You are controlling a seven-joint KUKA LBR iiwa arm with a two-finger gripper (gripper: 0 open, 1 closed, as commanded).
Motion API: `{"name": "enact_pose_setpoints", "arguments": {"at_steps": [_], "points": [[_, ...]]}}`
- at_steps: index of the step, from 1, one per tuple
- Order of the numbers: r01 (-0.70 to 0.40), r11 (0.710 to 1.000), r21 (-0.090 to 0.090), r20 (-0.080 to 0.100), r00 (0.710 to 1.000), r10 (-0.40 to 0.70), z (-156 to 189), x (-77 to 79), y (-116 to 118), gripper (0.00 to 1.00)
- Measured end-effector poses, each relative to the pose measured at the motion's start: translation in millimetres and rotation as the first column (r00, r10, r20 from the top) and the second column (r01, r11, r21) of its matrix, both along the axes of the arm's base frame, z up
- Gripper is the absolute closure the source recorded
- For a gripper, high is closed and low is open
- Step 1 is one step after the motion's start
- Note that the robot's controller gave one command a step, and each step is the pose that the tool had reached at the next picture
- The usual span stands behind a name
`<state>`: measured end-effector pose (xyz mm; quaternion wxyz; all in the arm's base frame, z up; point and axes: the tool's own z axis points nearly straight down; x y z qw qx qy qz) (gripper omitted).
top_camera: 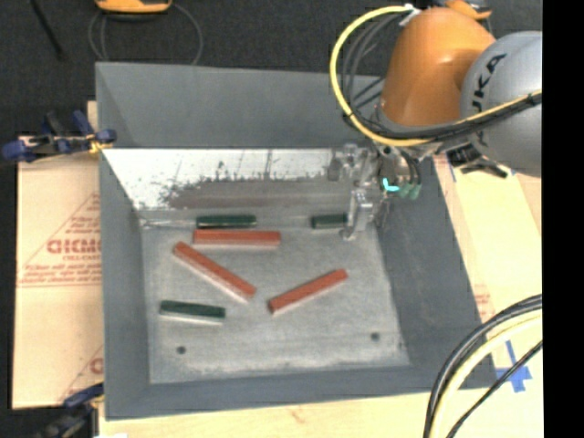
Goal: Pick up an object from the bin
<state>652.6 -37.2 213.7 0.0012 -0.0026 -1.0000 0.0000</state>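
Note:
My gripper hangs low at the back right of the bin floor. Its tip is right beside the right end of a short dark green bar lying flat near the back wall; whether they touch I cannot tell. In front of it and slightly left lies a red bar, angled up to the right. Nothing is visibly held.
Further left lie another dark green bar, a red bar just in front of it, a long diagonal red bar and a dark green bar at the front left. The arm with its orange cover and cables rises above the bin's right rear corner.

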Motion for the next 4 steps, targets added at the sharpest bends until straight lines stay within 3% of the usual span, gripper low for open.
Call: {"name": "enact_pose_setpoints", "arguments": {"at_steps": [1, 2, 3, 4], "points": [[-0.160, 0.987, 0.000, -0.003, 0.987, 0.160, -123.9, -70.9, -27.5, 0.00], [-0.329, 0.944, 0.001, 0.002, 0.944, 0.329, -144.1, -101.3, 4.2, 0.00], [-0.329, 0.944, -0.001, 0.005, 0.944, 0.329, -142.8, -100.0, 3.3, 1.00], [-0.412, 0.911, -0.007, 0.012, 0.911, 0.412, -6.5, -98.4, -8.0, 1.00]]}}
